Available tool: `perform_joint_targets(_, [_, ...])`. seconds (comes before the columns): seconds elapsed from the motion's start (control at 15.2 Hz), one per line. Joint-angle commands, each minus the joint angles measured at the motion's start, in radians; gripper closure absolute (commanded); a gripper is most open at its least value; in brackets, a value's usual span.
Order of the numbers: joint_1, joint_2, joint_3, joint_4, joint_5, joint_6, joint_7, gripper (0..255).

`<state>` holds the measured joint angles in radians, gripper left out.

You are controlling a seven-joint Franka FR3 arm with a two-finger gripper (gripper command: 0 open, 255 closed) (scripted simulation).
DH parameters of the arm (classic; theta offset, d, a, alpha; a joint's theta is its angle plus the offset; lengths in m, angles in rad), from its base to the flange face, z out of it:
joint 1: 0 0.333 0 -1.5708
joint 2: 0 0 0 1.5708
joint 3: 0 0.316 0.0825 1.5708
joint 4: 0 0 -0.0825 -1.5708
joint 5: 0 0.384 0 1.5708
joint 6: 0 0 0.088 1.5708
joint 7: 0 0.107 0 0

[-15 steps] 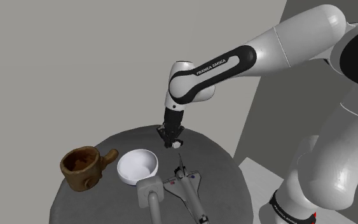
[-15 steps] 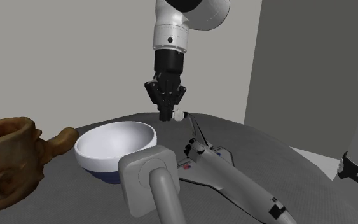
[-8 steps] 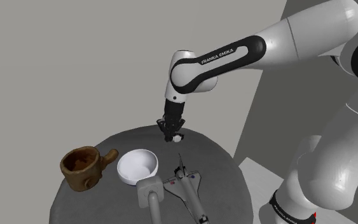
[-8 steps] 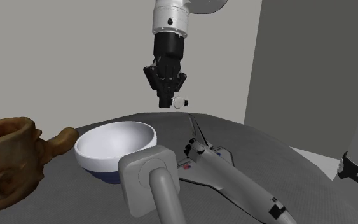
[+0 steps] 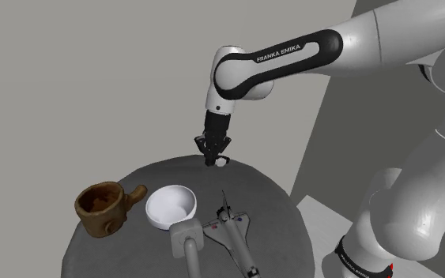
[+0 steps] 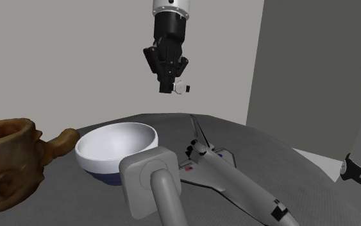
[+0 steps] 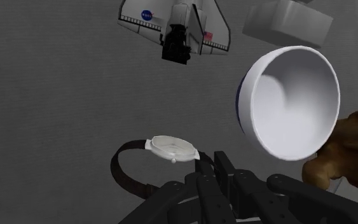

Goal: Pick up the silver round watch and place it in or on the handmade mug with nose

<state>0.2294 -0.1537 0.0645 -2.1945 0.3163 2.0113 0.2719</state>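
Tool point(image 5: 214, 161) clamped on watch point(image 7: 171, 148) by strap, high above table point(image 5: 280, 207) far edge. We carry it over white bowl point(image 5: 170, 207) to brown mug point(image 5: 102, 208), moving smoothly since watch dangles, and centre above mug mouth before release.

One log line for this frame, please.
phase: transport | gripper: shut on watch | watch: in air above table | mug: not yet reached

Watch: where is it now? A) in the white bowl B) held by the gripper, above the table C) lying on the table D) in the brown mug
B: the gripper is shut on the watch, which hangs clear above the table.
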Motion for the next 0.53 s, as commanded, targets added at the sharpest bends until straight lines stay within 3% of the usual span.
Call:
perform_joint_targets(0.0, [-0.001, -0.010, -0.001, 0.020, -0.004, -0.029, 0.008, 255])
perform_joint_targets(0.46, [-0.004, -0.031, -0.004, 0.091, -0.014, -0.119, 0.032, 255])
